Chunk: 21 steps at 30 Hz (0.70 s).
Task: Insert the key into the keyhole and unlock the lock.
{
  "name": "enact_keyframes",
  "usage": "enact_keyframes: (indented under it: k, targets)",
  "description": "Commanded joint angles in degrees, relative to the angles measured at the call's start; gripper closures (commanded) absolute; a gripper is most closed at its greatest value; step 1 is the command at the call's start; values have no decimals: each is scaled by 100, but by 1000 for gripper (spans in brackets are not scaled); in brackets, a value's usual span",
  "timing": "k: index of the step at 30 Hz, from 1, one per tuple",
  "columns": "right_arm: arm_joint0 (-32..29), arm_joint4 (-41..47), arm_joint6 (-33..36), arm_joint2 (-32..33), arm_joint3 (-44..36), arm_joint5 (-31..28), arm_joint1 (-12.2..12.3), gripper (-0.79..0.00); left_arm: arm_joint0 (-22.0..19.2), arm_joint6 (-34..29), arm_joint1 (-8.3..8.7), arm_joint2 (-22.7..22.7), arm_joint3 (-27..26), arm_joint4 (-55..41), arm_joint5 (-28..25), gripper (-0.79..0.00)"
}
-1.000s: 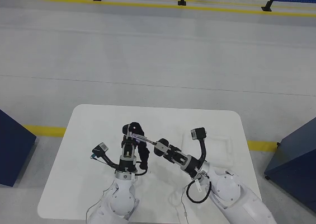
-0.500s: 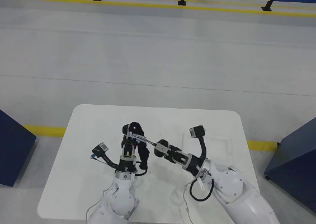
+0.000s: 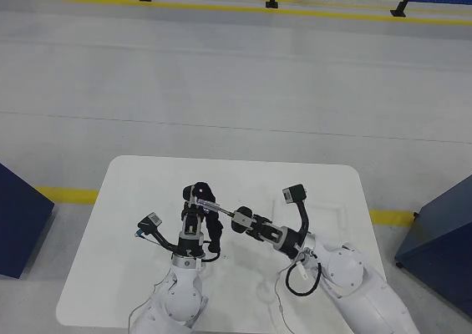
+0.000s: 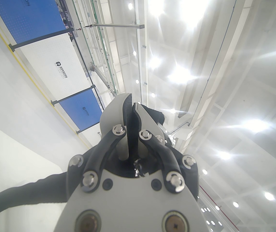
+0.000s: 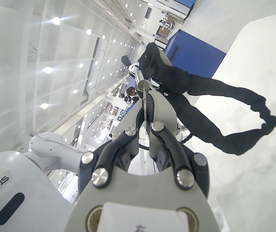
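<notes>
The lock (image 3: 201,195) is a silver cylinder (image 5: 142,83) on a black fabric-sleeved cable (image 5: 224,121) that hangs in a loop. My left gripper (image 3: 192,219) holds it up above the white table (image 3: 135,192); in the left wrist view that gripper (image 4: 131,102) is shut on the lock's black sleeve (image 4: 155,117). From the right, my right gripper (image 3: 237,217) meets the lock. Its fingers are shut on the flat metal key (image 5: 144,108), and the key's tip sits in the keyhole at the cylinder's end.
A dark blue cabinet (image 3: 2,213) stands left of the table and another (image 3: 461,225) stands right of it. The table has bare surface to the left, to the right and beyond the grippers.
The right arm's wrist and elbow have shifted slightly rightward while its gripper stays at the lock. The left arm and the lock have not moved.
</notes>
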Motion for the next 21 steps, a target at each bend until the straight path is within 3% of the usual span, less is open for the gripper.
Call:
enact_keyframes:
  k: [1, 21]
  targets:
    - [14, 53, 80, 14, 28, -16, -4, 0, 0, 0, 0, 0, 0, 0, 0, 0]
    - [53, 159, 475, 130, 126, -37, -39, 0, 234, -705, -32, -229, -315, -257, 185, 0]
